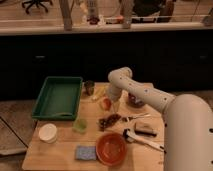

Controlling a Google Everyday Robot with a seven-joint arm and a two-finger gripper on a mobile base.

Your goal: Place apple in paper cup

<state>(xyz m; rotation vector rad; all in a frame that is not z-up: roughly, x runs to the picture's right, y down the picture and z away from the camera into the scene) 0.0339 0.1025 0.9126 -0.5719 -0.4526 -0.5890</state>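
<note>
An orange-red apple [105, 103] lies on the wooden table [60, 145] near its middle. My gripper [111, 101] hangs at the end of the white arm right beside the apple, on its right side. A white paper cup [48, 133] stands at the table's front left, well away from the apple and the gripper. The arm reaches in from the right.
A green tray [57, 96] lies at the back left. A dark small cup [89, 87] and a yellow banana [99, 93] are behind the apple. A green cup [79, 125], brown cluster [108, 121], red bowl [111, 148], blue sponge [85, 153] and utensils [142, 140] fill the front.
</note>
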